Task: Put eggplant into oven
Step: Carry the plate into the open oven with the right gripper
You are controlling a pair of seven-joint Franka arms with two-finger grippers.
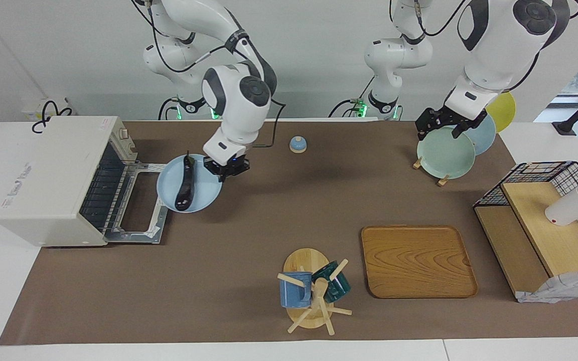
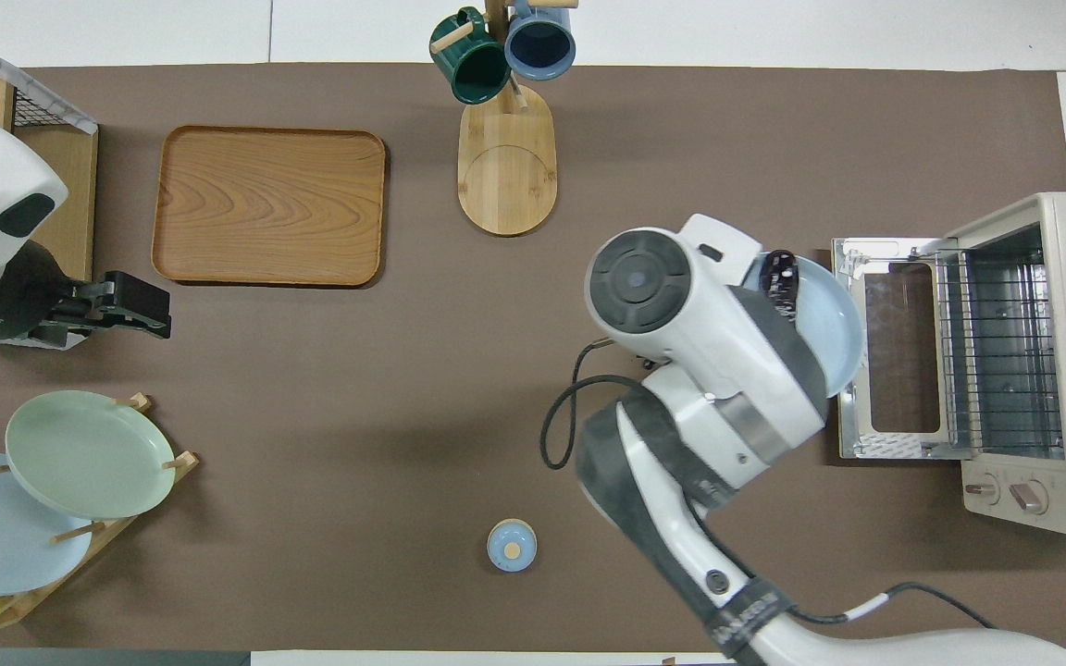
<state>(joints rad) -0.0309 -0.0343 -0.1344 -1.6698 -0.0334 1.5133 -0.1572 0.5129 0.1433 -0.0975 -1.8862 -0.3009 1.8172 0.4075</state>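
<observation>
The eggplant (image 1: 185, 183) lies on a light blue plate (image 1: 203, 195). My right gripper (image 1: 226, 169) is shut on the plate's rim and holds it well above the table, next to the open oven door (image 1: 138, 205). The cream-white oven (image 1: 48, 175) stands at the right arm's end of the table with its rack showing. In the overhead view my right arm hides the gripper. Only the eggplant's end (image 2: 781, 273) and part of the plate (image 2: 836, 324) show beside the oven door (image 2: 894, 351) and the oven (image 2: 1051, 351). My left gripper (image 1: 439, 129) waits, open, beside the plate rack.
A small blue bell (image 1: 297, 144) sits near the robots. A wooden tray (image 1: 417, 260) and a mug tree (image 1: 314, 291) with two mugs lie farther out. A plate rack (image 1: 447, 158) and a wire shelf (image 1: 545, 225) stand at the left arm's end.
</observation>
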